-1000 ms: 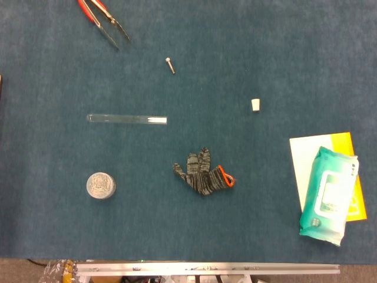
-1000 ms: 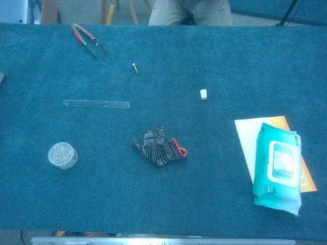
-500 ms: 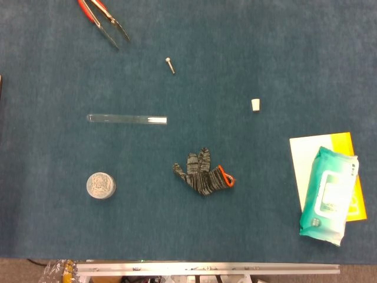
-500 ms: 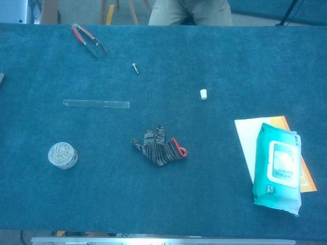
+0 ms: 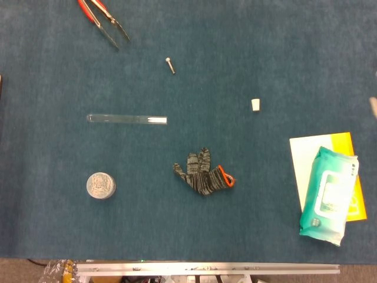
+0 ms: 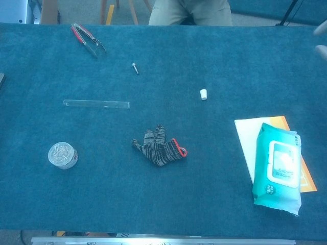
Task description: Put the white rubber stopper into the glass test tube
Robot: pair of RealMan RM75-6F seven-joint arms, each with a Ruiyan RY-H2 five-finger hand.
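The white rubber stopper (image 5: 255,105) (image 6: 204,94) stands alone on the blue cloth, right of centre. The glass test tube (image 5: 126,119) (image 6: 96,104) lies flat to the left, its open end pointing right toward the stopper, a wide gap between them. Pale, blurred fingertips of my right hand (image 5: 373,107) (image 6: 321,40) poke in at the right edge, far from the stopper and holding nothing I can see; how they are set is unclear. My left hand shows in neither view.
A knitted glove (image 5: 203,174) lies near the middle, a small round tin (image 5: 101,186) at front left, red-handled tongs (image 5: 104,22) and a screw (image 5: 170,65) at the back. A teal wipes pack (image 5: 328,194) on yellow-white paper (image 5: 303,153) sits right. A person (image 6: 189,11) sits opposite.
Fingertips of my right hand have come into view at the right edge; before, no hand was visible. Nothing on the table has moved.
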